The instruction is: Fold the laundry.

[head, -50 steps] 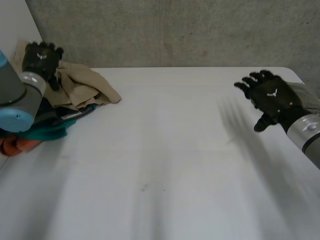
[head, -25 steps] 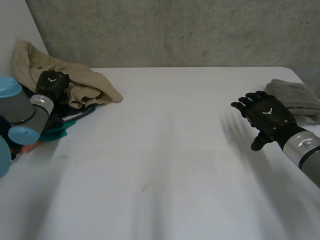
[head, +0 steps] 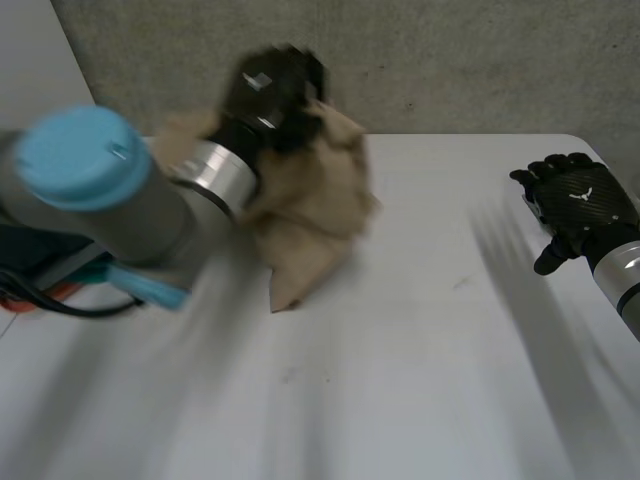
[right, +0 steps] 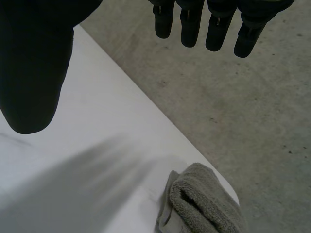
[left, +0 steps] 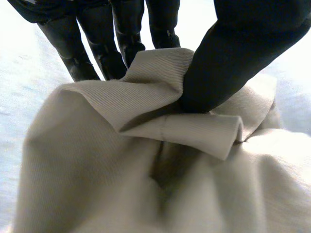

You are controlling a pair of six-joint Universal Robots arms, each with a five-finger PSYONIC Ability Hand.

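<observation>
Over the table's back middle, the left hand pinches the tan cloth between thumb and fingers, having carried it in from the table's left edge. It hangs ready for spreading. Near the table's right edge, the right hand hovers spread and empty.

The left arm reaches toward eleven o'clock, its left hand raised with thumb and fingers pinched on a tan cloth, while the right hand hovers at three o'clock, fingers loosely straight and apart.
</observation>
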